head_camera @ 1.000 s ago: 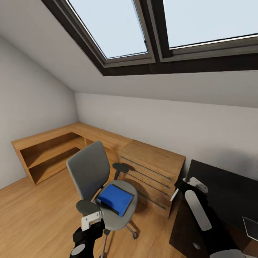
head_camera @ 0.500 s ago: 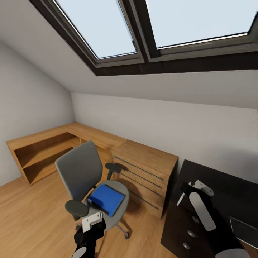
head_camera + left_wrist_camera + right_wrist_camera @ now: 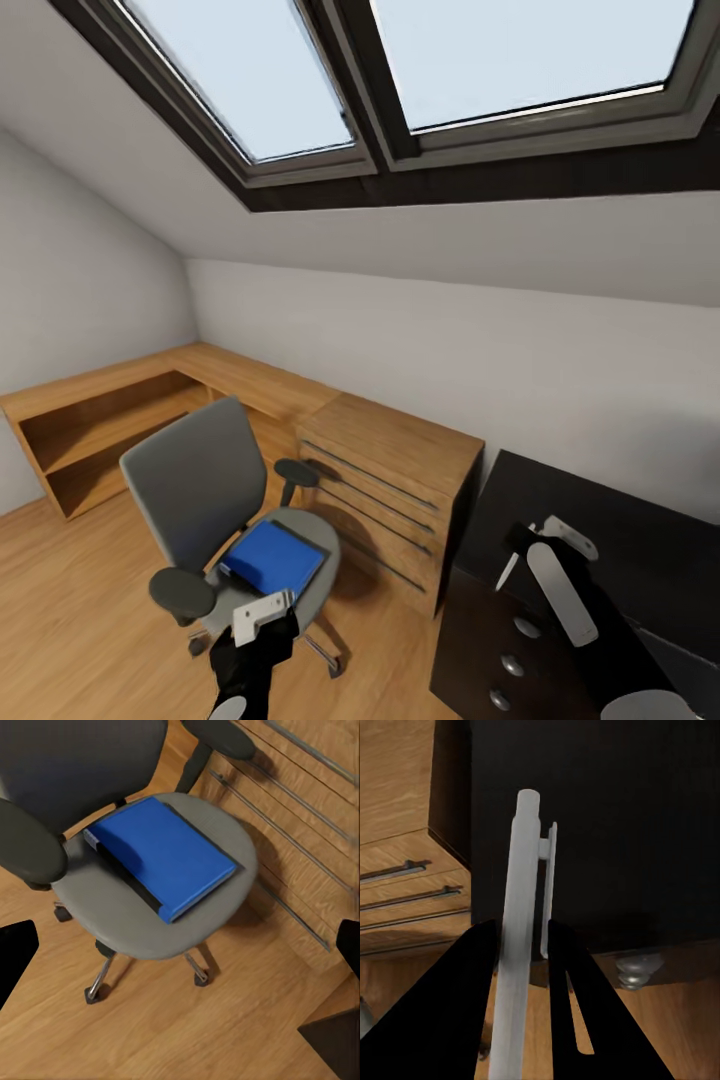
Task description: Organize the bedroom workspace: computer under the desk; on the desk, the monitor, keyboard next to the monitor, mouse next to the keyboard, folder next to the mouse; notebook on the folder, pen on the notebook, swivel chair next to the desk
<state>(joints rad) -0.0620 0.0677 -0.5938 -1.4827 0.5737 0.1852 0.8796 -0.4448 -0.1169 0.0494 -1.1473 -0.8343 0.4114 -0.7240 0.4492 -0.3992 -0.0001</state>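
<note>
The swivel chair (image 3: 200,490) stands on the wood floor beside a wooden cabinet, grey seat toward me. The blue folder (image 3: 272,556) lies flat on its seat (image 3: 135,926), black spine along one edge (image 3: 161,855). My left gripper (image 3: 262,618) hovers in front of the chair, above the seat; its open fingers frame the seat's sides (image 3: 184,945). The black desk (image 3: 600,540) is at the right. My right gripper (image 3: 520,548) hangs over its corner, shut on the white pen (image 3: 519,907), which sticks out past the fingers (image 3: 506,572).
A wooden cabinet (image 3: 390,470) with long bar handles stands between chair and desk. A low wooden shelf unit (image 3: 90,420) runs along the left wall. The desk's drawers carry round silver knobs (image 3: 526,626). Sloped skylights (image 3: 400,70) are overhead.
The whole picture has shifted left: the camera has turned right, so more of the black desk and its drawers shows. Both arms keep their pose, and the pen stays gripped.
</note>
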